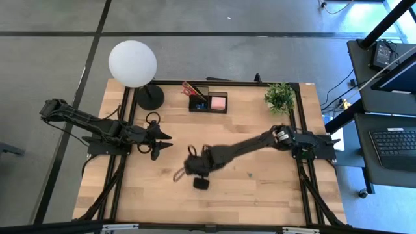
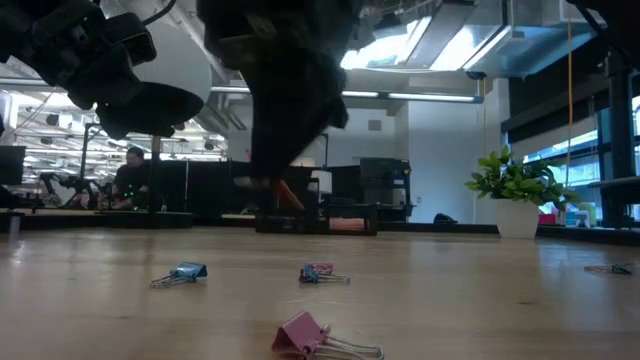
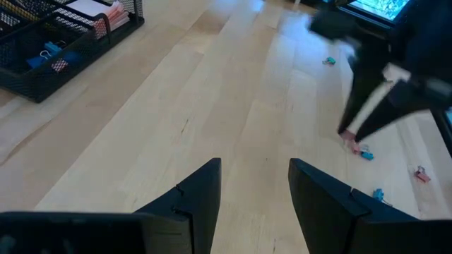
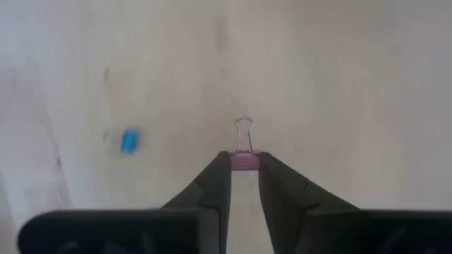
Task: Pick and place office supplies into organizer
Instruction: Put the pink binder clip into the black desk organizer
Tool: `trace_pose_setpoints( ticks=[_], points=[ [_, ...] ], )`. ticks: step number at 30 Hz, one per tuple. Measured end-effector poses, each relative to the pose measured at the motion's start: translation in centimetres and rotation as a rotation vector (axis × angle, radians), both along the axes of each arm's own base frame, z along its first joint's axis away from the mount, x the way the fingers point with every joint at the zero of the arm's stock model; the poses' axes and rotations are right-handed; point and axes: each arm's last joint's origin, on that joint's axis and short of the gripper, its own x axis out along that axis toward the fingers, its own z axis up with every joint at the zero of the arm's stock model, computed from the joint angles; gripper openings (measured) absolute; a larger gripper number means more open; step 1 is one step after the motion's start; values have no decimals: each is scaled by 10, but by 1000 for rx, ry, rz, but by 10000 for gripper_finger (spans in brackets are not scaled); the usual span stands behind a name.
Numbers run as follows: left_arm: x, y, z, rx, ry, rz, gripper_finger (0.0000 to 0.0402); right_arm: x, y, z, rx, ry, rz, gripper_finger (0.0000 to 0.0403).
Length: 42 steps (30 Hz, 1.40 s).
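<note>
Tabletop first, from above: the table (image 1: pixel 260 195) has mostly bare wood across its front half, and that is my free room. The back edge is crowded. The organizer (image 1: pixel 208 104) sits at mid-back, with the lamp (image 1: pixel 132 63) just to its left and the plant (image 1: pixel 281 96) in the back right corner. I count one pair of red-handled scissors (image 1: pixel 190 89) standing at the organizer's left end and one pink sticky pad (image 1: pixel 218 101) in its right compartment. The left arm (image 1: pixel 97 130) hangs over the left-middle. The right arm (image 1: pixel 247 146) reaches across to centre front, well apart from the organizer.

At table height I count four loose clips (image 2: pixel 180 274) on the wood: a blue one, a pink-and-blue one, a pink one nearest the camera and one far off at the right. The dark arm mass hangs above them, clear of the surface.

From the left wrist, the left gripper (image 3: pixel 254 194) stands spread over bare planks with nothing between its fingers. I see four clips lying near the right arm and two blue ones inside the organizer.

From the right wrist, the right gripper (image 4: pixel 244 176) is clamped on a held pink clip (image 4: pixel 245 161), whose wire handle pokes forward past the fingertips. One blue clip (image 4: pixel 128 140) lies on the wood well to the side.
</note>
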Motion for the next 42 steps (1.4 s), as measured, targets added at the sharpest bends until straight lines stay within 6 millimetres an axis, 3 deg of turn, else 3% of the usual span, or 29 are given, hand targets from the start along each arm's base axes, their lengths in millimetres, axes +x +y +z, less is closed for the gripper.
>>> trace_pose_setpoints(
  ticks=[9, 31, 37, 42],
  points=[
    [0, 0, 0, 0, 0, 0, 159, 2, -69, 43, -64, -79, -48, 68],
    [0, 2, 0, 37, -8, 65, 159, -4, -245, 44, -154, -82, -122, 69],
    [0, 3, 0, 47, -11, 84, 159, -12, -278, 45, -174, -92, -167, 69],
    [0, 3, 0, 47, -11, 84, 159, -15, -292, 45, -180, -103, -163, 69]
  ],
)
